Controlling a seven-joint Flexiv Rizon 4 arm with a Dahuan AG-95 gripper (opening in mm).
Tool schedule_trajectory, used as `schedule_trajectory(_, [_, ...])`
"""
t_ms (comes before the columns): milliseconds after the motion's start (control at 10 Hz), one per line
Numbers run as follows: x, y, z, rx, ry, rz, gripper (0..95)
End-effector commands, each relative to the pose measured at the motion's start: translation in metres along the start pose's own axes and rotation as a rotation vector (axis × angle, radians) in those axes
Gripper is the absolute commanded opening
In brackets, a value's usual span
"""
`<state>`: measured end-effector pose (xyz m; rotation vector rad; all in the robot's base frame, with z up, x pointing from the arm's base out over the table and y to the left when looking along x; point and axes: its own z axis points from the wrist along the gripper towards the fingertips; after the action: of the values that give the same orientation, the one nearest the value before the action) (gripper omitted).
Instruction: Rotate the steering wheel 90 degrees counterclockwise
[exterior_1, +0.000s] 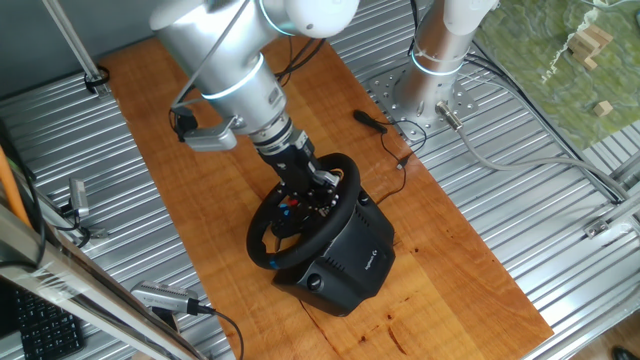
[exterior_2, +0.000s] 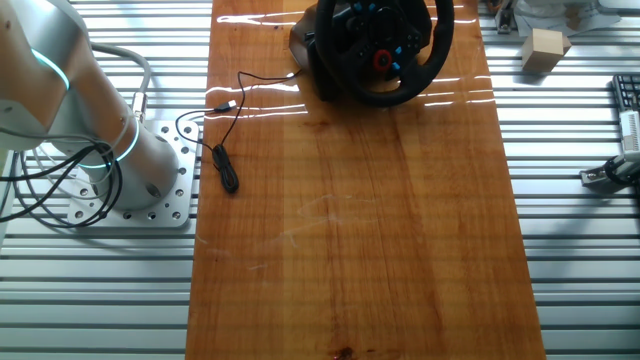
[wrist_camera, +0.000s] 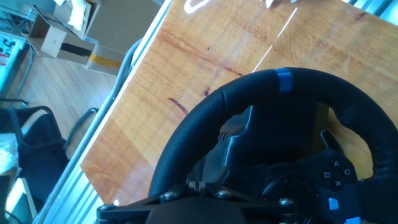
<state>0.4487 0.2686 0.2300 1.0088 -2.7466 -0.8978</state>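
The steering wheel (exterior_1: 290, 222) is a black round wheel on a boxy black base (exterior_1: 350, 258), standing on the wooden board. My gripper (exterior_1: 318, 185) reaches down into the wheel's far upper part, between rim and hub. Its tips are hidden among the spokes. In the hand view the gripper body (wrist_camera: 193, 208) fills the bottom edge and its two finger parts stand close together. The rim with a blue stripe (wrist_camera: 283, 81) arcs above it, and hub buttons (wrist_camera: 333, 171) show at the right. The other fixed view shows the wheel (exterior_2: 385, 55) at the top edge, without the gripper.
The wooden board (exterior_1: 200, 190) lies on a ribbed metal table. A second arm's base (exterior_1: 425, 70) stands behind the wheel, with a thin black cable and plug (exterior_1: 372, 121) beside it. It also shows in the other fixed view (exterior_2: 120, 160). A wooden block (exterior_2: 545, 48) lies at the top right there.
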Motion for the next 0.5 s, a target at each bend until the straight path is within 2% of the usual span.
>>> schedule_trajectory(100, [0.0004, -0.0005, 0.0004, 0.002, 0.004, 0.023, 0.0])
schedule_trajectory(500, [0.0004, -0.0005, 0.0004, 0.003, 0.008, 0.102, 0.0])
